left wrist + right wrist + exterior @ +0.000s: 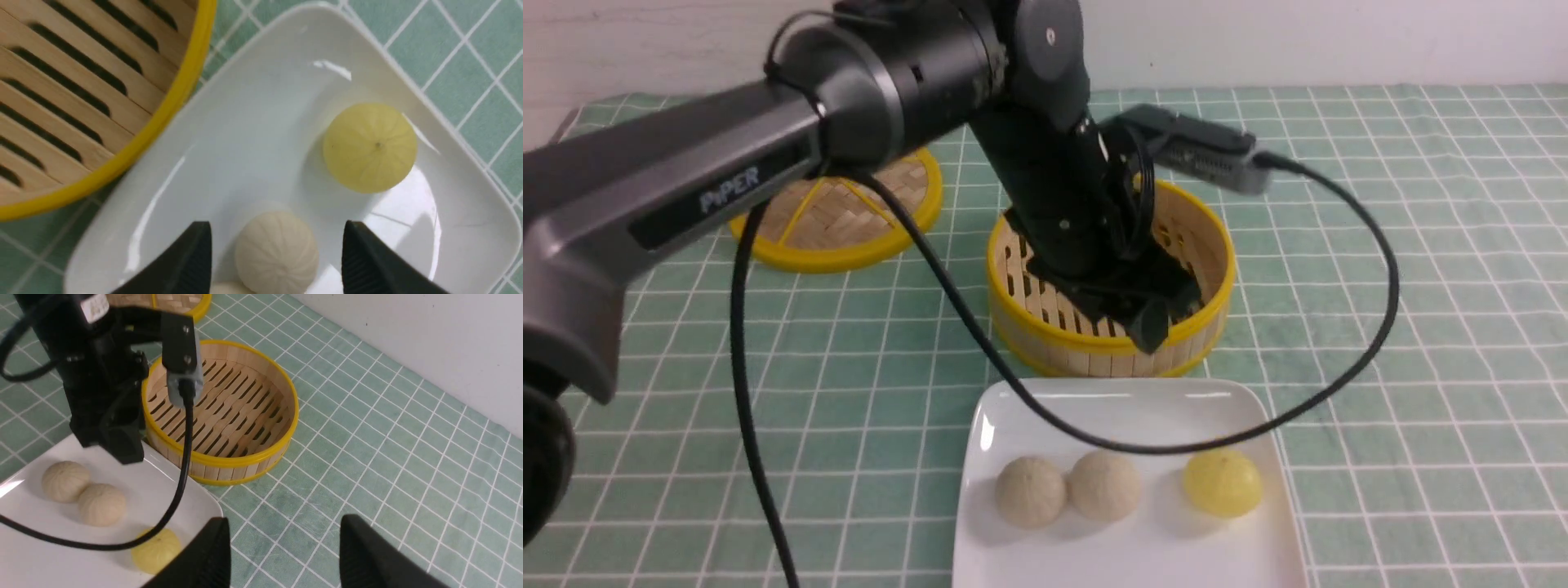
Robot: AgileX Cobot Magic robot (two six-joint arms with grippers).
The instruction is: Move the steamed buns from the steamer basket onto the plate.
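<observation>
- Steamed buns (pixel 1104 485): all three in a row on the plate (pixel 1005 408), two beige touching, yellow apart toward the right.
- Left gripper (pixel 278 225): fingers spread, nothing between them, above the plate's far edge.
- Right gripper (pixel 284 522): fingers parted, empty, over bare cloth (pixel 408 457).
- "PiPER" lettering (pixel 731 189) readable on the left arm (pixel 890 73).
- Steamer basket (pixel 1214 245) just behind the plate; lid (pixel 849 257) farther left; green checked cloth, white wall (pixel 1339 41), open room rightward.

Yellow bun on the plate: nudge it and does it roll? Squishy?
Probably won't roll: the yellow bun looks domed, sitting on a flatter base. The plate is glossy, so a side push may well slide it toward the rim. Its pleated matte skin suggests soft, light dough that could dent under a firm pinch.
</observation>
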